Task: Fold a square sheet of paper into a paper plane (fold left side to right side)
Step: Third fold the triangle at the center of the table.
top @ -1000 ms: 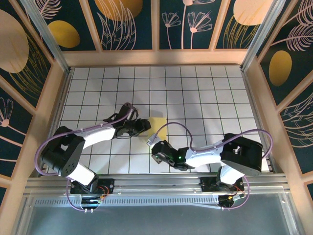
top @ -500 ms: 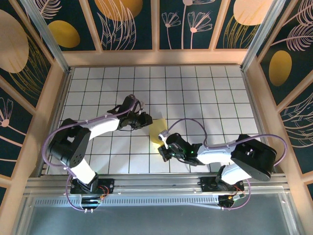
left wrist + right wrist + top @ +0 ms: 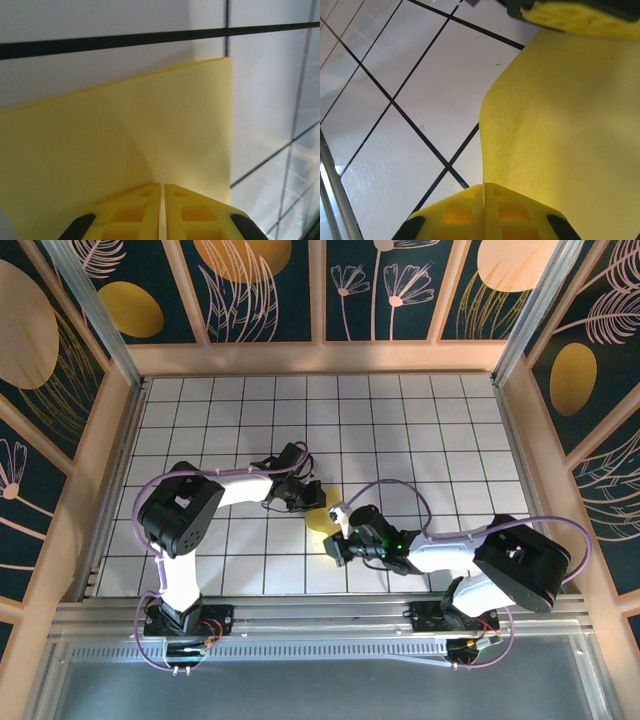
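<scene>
**Pale-yellow square sheet of thin paper (image 3: 325,514) pinched from two sides**

The sheet sits on the white gridded surface (image 3: 400,420), and in the top view much of it is covered by the two wrists that meet over it.

The left end effector (image 3: 312,496) comes in at the sheet's left edge. In its wrist view, its yellow fingers (image 3: 135,215) are pressed together, leaving just a hairline seam. The sheet (image 3: 125,135) lies ahead of them, its edges straight.

The right end effector (image 3: 336,542) is at the sheet's near edge. Its fingers (image 3: 455,215) are likewise closed tight on the paper (image 3: 560,125), which bows up and away from the dark grid lines beneath. The left end effector's yellow tips (image 3: 580,17) show at the sheet's far side.

A purple cable (image 3: 385,487) loops just right of the sheet, and another (image 3: 290,452) arches to its left. An aluminium rail (image 3: 320,620) runs well nearward of the sheet. Dark wall panels with golden ovals (image 3: 130,308) stand well beyond it.
</scene>
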Motion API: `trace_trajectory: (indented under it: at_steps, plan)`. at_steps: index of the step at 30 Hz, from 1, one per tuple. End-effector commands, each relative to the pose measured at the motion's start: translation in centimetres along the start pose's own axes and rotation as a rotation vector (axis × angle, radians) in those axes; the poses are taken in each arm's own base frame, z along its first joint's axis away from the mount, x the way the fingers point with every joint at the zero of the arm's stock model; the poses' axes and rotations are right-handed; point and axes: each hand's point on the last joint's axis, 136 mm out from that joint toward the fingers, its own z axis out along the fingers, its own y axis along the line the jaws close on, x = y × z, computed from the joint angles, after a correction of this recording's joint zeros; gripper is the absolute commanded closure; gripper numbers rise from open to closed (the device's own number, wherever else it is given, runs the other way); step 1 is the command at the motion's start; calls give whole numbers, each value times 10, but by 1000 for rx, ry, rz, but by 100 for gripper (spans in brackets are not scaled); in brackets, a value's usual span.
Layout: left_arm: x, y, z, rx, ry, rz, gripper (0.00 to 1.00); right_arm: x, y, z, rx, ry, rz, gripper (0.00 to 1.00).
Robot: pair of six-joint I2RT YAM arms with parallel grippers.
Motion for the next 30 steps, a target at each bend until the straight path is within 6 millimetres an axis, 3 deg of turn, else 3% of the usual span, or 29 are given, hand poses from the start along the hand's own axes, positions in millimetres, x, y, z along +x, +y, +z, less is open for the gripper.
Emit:
trace_trajectory:
  at_steps: [1,9,21,30]
  plan:
    - [7,16,8,-71,28,10,92,-3,1,0,-33,-6,43,100]
    - [13,30,13,-120,34,7,96,-6,-18,0,19,8,121,100]
    - [12,29,12,-123,25,9,97,-13,-52,-1,173,-2,170,100]
    - [13,30,13,-127,26,6,97,-19,-62,-4,209,-12,177,100]
